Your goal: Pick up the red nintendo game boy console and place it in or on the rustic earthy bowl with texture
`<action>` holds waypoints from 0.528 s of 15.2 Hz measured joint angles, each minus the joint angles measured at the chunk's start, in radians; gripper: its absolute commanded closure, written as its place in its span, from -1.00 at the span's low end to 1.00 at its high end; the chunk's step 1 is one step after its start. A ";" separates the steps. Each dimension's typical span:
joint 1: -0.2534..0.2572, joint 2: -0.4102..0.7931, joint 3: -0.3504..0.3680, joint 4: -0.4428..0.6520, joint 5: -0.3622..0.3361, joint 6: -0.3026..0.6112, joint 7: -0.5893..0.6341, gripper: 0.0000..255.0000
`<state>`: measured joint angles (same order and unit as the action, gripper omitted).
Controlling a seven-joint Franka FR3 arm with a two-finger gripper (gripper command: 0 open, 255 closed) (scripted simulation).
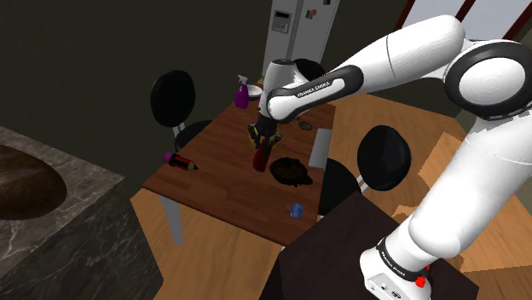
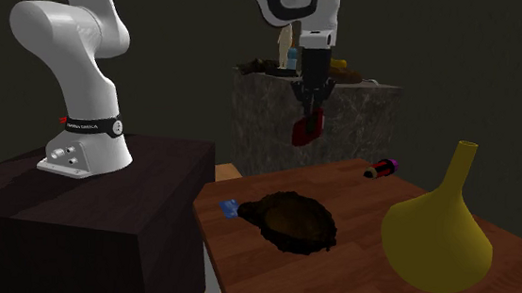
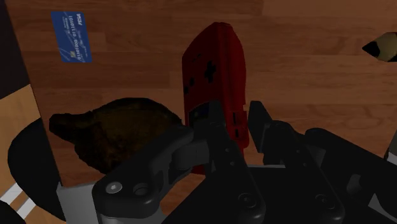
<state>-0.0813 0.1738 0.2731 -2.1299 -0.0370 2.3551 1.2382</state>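
Gripper (image 2: 307, 104), jaws clamped on one end of the red game boy (image 2: 305, 130), holds it hanging above the wooden table (image 2: 369, 191) just beside the dark rough bowl (image 2: 292, 221); best centred over the bowl, then lowered before release.

Room, as I log it from my station:
- Walls (image 1: 85, 51): dark, in dim light.
- Floor (image 1: 443, 153): pale wood planks.
- Table (image 1: 223, 162): brown wood top, pale legs.
- Chairs: round black backs. I see one chair (image 1: 173, 96) at the table's side on the shoulder view's left, another (image 1: 384, 156) on its right.
- Counter (image 1: 77, 230): grey veined stone with a dark basin (image 1: 26, 183).
- Refrigerator (image 1: 300, 30): white, beyond the table.
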 measured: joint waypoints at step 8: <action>-0.111 -0.146 -0.070 -0.147 0.071 0.003 -0.224 1.00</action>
<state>-0.1922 0.0276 0.2035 -2.2772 0.0342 2.3580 1.0145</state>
